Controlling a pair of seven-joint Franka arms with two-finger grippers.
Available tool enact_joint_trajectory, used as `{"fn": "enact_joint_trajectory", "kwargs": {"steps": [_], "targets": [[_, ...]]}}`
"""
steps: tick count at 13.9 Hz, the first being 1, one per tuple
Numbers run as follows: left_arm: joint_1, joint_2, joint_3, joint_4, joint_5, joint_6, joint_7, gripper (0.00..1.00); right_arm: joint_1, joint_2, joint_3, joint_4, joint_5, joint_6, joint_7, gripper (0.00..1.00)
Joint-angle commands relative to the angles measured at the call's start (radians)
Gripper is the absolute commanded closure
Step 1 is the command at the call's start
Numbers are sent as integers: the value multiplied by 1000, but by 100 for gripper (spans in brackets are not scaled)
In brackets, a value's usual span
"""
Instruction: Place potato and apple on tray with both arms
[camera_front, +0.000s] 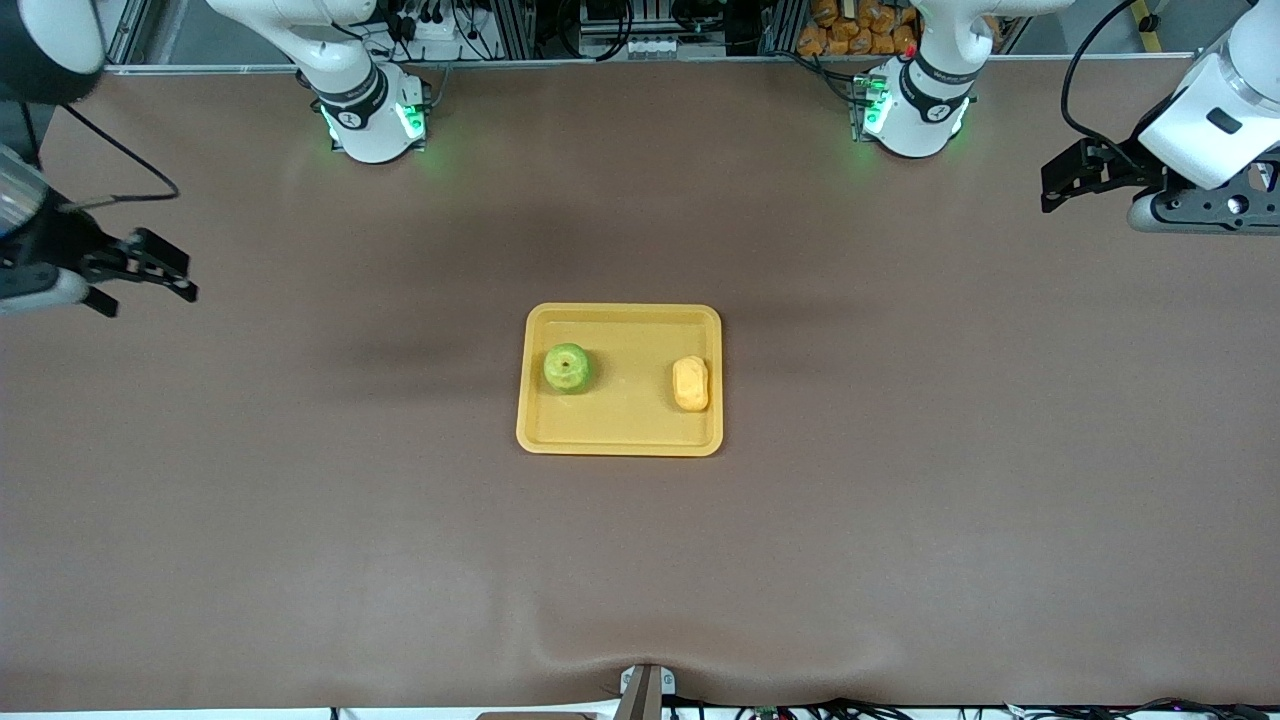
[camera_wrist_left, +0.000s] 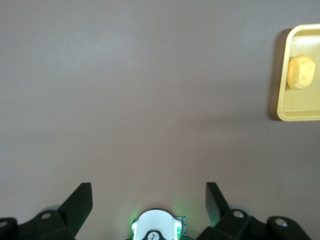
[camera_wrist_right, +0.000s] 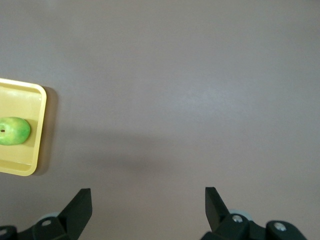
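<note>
The yellow-orange tray lies at the table's middle. The green apple sits on it toward the right arm's end, and the pale-yellow potato sits on it toward the left arm's end. My left gripper is open and empty, held up over bare table at the left arm's end. My right gripper is open and empty over bare table at the right arm's end. The left wrist view shows the potato on the tray. The right wrist view shows the apple on the tray.
The brown table top spreads wide round the tray. The two arm bases stand along the table's edge farthest from the front camera. A small mount sits at the edge nearest the front camera.
</note>
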Motion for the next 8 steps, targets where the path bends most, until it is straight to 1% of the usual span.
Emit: {"fn": "enact_joint_trajectory", "kwargs": {"steps": [1,3,5,7,8], "targets": [[4,-7,4,4,-18,-9,11,0,-21,-77,20,0,-13,-84,134,0],[6,-7,4,4,-18,-11,13,0,-17,-103,24,0,-7,-152,275,0],[7,-10,7,5,-18,-11,14,0,-14,-113,33,24,-7,-177,322,0],[7,-12,10,13,-18,-11,14,0,-12,-94,38,96,-10,-216,327,0],[6,-10,10,21,-18,-11,13,0,6,-61,32,153,-15,-239,328,0]]}}
